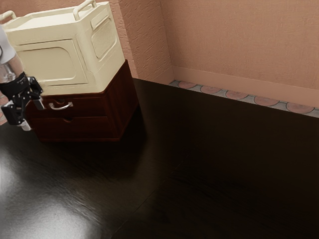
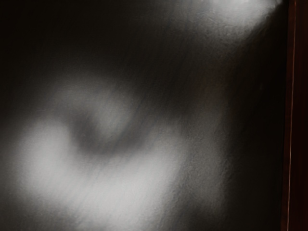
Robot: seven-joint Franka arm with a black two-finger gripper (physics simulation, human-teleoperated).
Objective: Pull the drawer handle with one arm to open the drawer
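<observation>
In the exterior view, the silver handle (image 1: 61,106) is sitting on the upper drawer (image 1: 90,107), its long axis running nine to three o'clock, its bow facing out toward six; the gripper (image 1: 33,114) is hanging near it, toward eight o'clock, fingers standing wide apart and gripping nothing; the arm (image 1: 7,52) is slanting down toward five; a cream box (image 1: 102,82) is resting atop the cabinet (image 1: 123,94).

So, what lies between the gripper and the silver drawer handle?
No object: in the exterior view, a bare stretch of the upper drawer front shows between the gripper and the silver handle.
</observation>
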